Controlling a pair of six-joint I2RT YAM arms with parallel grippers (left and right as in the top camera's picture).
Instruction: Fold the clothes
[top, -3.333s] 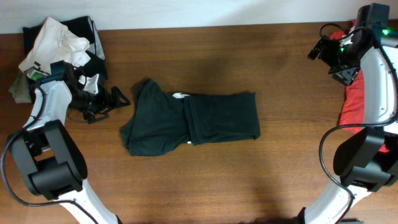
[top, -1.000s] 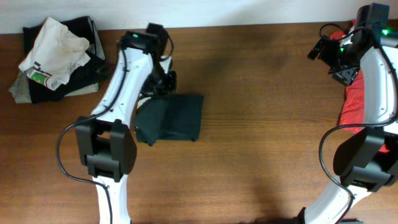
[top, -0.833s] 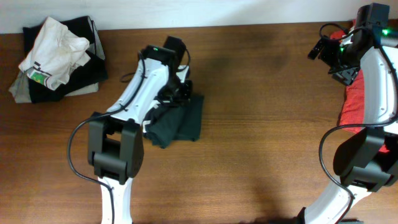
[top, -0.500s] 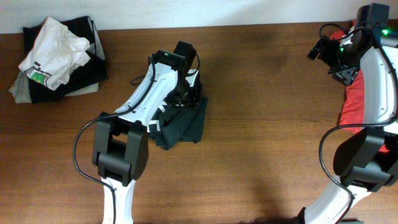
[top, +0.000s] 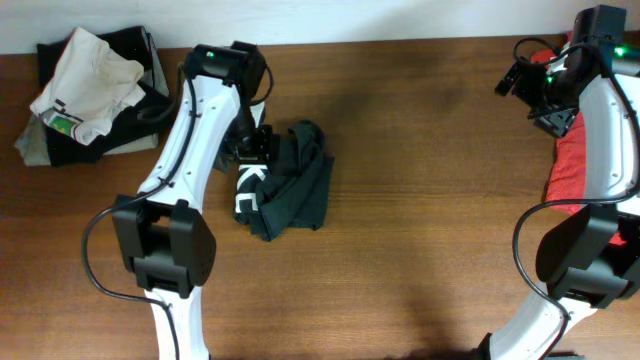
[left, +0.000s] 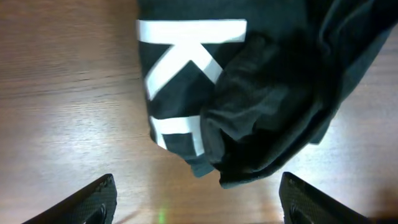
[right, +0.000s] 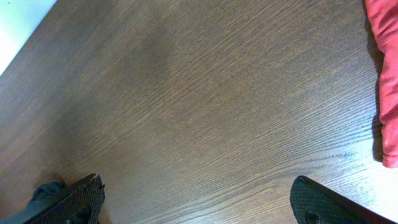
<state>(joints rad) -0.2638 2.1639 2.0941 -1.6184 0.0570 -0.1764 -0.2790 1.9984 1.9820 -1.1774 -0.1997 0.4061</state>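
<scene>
The black T-shirt (top: 290, 190) lies in a crumpled, partly folded heap left of the table's middle, with white block letters (top: 247, 190) showing on its left side. It fills the top of the left wrist view (left: 267, 93). My left gripper (top: 252, 150) is open and empty just above the heap's far left edge, and its fingers (left: 198, 190) straddle bare wood beside the cloth. The red-orange T-shirt (top: 572, 165) lies at the right edge and shows in the right wrist view (right: 385, 87). My right gripper (top: 538, 98) hangs open and empty over bare wood (right: 196, 183).
A pile of other clothes, cream on black (top: 90, 90), sits at the far left corner. The wooden table (top: 440, 230) stretches between the black heap and the right arm's base (top: 585, 260).
My left gripper has let go of the black T-shirt and drawn back left and away. The shirt, a neat fold a few seconds ago, now sits bunched with white letters exposed. The right arm has not moved.
</scene>
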